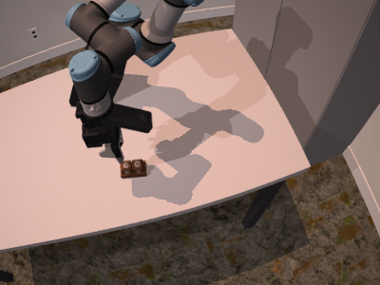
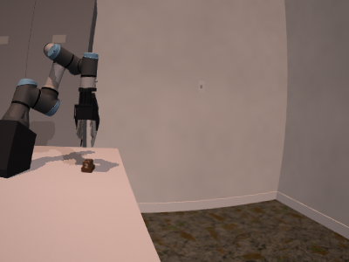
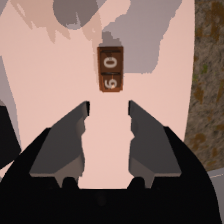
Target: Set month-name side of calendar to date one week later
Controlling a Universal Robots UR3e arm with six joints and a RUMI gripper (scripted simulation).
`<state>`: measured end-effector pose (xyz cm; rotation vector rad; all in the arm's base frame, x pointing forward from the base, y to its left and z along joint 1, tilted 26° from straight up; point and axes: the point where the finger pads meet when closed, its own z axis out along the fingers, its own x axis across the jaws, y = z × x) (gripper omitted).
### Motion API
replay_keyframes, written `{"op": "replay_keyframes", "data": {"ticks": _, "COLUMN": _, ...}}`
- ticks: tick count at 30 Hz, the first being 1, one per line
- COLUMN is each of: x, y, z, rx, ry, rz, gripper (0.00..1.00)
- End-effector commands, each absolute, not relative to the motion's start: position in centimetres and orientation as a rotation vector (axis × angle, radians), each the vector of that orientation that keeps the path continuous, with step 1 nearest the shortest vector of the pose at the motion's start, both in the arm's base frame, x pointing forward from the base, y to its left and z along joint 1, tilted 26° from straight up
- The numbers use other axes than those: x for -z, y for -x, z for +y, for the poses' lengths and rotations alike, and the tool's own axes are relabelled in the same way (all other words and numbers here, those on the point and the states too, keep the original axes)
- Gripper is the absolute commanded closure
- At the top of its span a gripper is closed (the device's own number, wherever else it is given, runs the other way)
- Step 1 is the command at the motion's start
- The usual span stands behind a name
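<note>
A small brown calendar tray sits on the pink table near its front edge and holds two brown cubes side by side. In the wrist view the tray (image 3: 110, 68) lies ahead of the fingers; one cube's (image 3: 110, 62) top face reads 0, the other cube's (image 3: 110, 83) top reads as a 6 or 9. In the exterior view the tray's (image 2: 86, 168) side face shows a 2. My gripper (image 1: 116, 154) hangs above the table just behind the tray, fingers pointing down. The fingers stand partly open with a narrow gap and nothing between them. It also shows in the exterior view (image 2: 87, 137).
The arm's black base (image 2: 13, 148) stands at the table's far left in the exterior view. A grey wall panel (image 1: 309, 71) rises beside the table's right edge. The table's front edge (image 1: 190, 209) runs close to the tray.
</note>
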<state>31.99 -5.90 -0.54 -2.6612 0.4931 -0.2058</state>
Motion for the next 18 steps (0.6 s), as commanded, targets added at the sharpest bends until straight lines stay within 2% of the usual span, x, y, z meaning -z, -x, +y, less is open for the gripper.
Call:
{"op": "replay_keyframes", "data": {"ticks": 1, "x": 0.8, "y": -32.1, "z": -5.8, "rx": 0.208, "ry": 2.663, "rz": 0.495, "gripper": 0.72}}
{"op": "replay_keyframes", "data": {"ticks": 18, "x": 2.7, "y": -32.7, "z": -5.0, "rx": 0.209, "ry": 2.663, "rz": 0.495, "gripper": 0.72}}
